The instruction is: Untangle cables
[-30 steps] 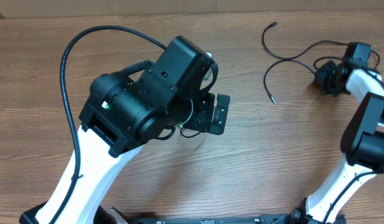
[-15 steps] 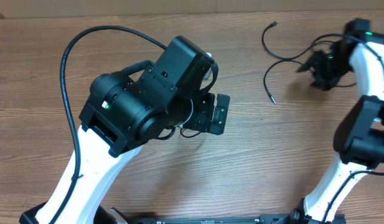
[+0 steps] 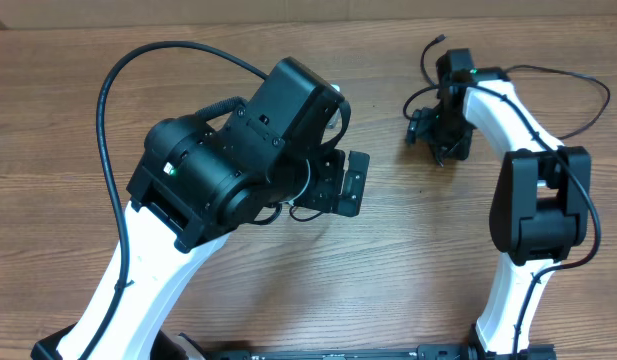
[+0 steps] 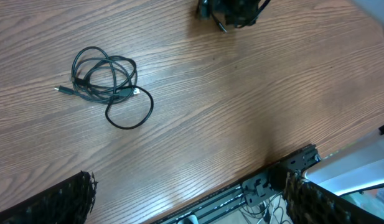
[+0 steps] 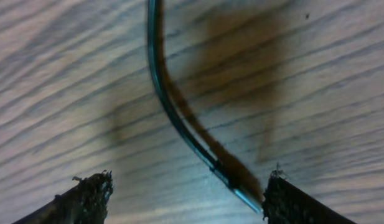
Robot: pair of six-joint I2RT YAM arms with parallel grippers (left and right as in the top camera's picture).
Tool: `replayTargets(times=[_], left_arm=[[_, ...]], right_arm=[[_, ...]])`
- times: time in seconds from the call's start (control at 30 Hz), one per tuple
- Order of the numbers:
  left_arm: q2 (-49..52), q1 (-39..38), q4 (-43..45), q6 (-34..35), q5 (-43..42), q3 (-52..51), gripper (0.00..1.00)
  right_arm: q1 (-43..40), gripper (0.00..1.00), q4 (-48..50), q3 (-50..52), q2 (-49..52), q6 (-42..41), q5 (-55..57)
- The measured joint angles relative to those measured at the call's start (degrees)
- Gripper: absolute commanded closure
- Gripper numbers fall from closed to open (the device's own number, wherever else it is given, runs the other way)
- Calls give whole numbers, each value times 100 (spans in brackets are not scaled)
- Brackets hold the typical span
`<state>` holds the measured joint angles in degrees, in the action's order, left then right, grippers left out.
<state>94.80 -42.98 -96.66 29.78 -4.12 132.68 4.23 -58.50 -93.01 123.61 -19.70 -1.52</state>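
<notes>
Two grippers are in view, both with jaws apart and neither holding anything. Nearest my left wrist camera, the left gripper (image 4: 188,196) stands wide open. One fingertip (image 4: 61,199) is at the lower left edge and the other at the lower right, with wooden table (image 4: 241,112) and a black rail at its edge between them.

Beyond them, toward the upper left of that view, a coiled bundle (image 4: 104,78) of thin black cable lies flat on the wood. It has several stacked loops, one larger loop spilling out below, and a small plug poking out at its left. It is well apart from the fingers. Farthest off, at the top edge, I see the dark right gripper (image 4: 232,9).

From its own wrist camera that gripper sits low over the table, jaws open, with fingertips (image 5: 86,196) on either side of a loose cable (image 5: 173,118). The cable curves down from the top edge and ends in a plug just beside the right-hand fingertip. Whether they touch I cannot tell. It lies on the wood, not pinched.

From overhead, the left arm (image 3: 228,160) hides the bundle.
</notes>
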Motion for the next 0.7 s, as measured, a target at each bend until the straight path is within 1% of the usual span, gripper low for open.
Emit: replayTargets(times=[0.27,0.37,0.57,0.7], left_arm=[[0,0,0,-2,2,0,1],[0,0,-2,-2,0,0,1],[0,0,-2,-2,2,0,0],[0,0,-2,0,2,0,0]], right_arm=[[66,76,389,251,0,-68,221],[68,96,498,260,0,-59,385],[35,96,778,267,0,-92,946],[-190,96,1204,267,0,57,1237]])
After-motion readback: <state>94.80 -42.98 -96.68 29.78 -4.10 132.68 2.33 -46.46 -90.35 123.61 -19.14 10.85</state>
